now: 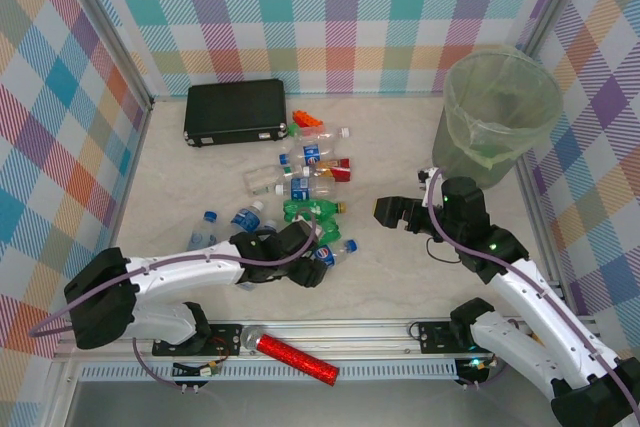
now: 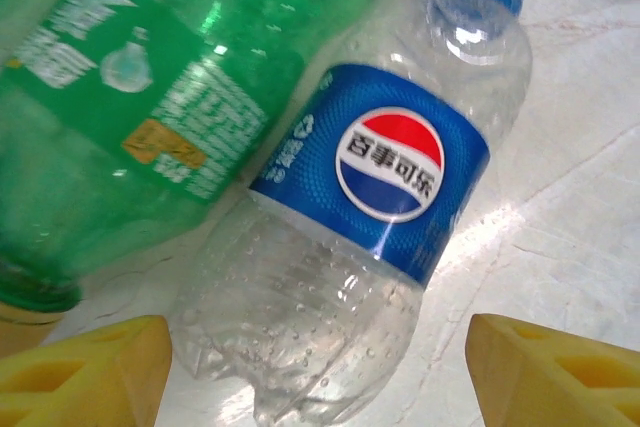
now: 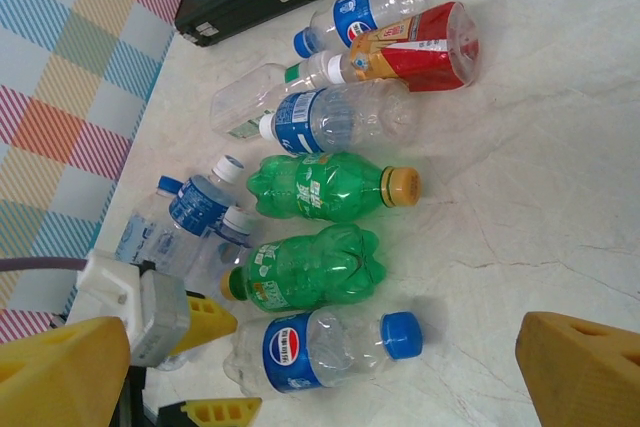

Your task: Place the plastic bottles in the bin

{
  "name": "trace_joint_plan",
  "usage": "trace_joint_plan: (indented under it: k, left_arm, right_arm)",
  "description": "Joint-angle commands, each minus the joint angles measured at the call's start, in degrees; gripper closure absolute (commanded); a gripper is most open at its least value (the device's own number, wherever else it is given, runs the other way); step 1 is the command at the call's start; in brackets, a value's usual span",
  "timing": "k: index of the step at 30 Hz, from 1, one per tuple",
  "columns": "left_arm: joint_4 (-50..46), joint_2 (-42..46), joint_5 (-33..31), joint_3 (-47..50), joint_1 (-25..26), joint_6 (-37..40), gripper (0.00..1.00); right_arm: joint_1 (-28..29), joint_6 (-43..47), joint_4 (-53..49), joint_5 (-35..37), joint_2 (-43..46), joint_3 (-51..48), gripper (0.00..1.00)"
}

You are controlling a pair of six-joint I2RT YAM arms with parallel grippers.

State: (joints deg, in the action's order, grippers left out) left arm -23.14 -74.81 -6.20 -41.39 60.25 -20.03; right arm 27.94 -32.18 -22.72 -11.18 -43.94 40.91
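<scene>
Left gripper (image 2: 318,372) straddles a blue-capped bottle (image 2: 340,277) unclenched; right gripper (image 1: 398,215) gapes near the bag-lined bin (image 1: 470,147).

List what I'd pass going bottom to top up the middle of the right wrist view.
Clear bottle with blue cap → green bottle, cap pointing left → green bottle, cap pointing right → white-capped bottle with blue label → red-labelled bottle.

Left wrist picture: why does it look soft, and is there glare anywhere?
Left wrist view: the camera is so close that the green bottle looks soft; highlights glint on the blue-labelled bottle and the table. Right wrist view: its own yellow fingers blur, the bottles look sharp.
</scene>
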Motion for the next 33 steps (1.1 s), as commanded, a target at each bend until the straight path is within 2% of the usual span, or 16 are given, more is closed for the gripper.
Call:
trace_joint_plan:
  k: [1, 7, 16, 22, 27, 33]
  left_arm:
    - [1.31, -2.31, 0.82, -0.6, 2.37, 0.31, 0.23]
    - [0.43, -6.7, -1.65, -3.27, 5.44, 0.31, 0.25]
    - [0.24, -12.93, -2.06, -7.53, 5.49, 3.62, 0.25]
    - [2.04, -16.54, -0.71, -8.27, 5.49, 3.61, 0.4]
    - [2.98, -13.61, -0.83, -7.84, 5.49, 2.44, 0.49]
    - [4.49, -5.98, -1.16, -6.87, 5.49, 0.72, 0.48]
  right_arm:
    - [0.58, -0.51, -0.49, 0.11, 0.26, 0.41, 0.01]
    - [0.71, -0.46, -0.97, 0.51, 0.31, 0.39, 0.01]
    - [0.72, -1.01, -2.3, 0.4, 0.95, 0.31, 0.01]
    - [0.77, -2.7, -1.65, -1.2, 1.32, -0.37, 0.01]
    - [0.71, -4.65, -0.15, -2.96, 0.71, -1.08, 0.01]
    - [0.71, -8.92, 4.8, -7.96, -0.59, -3.07, 0.0]
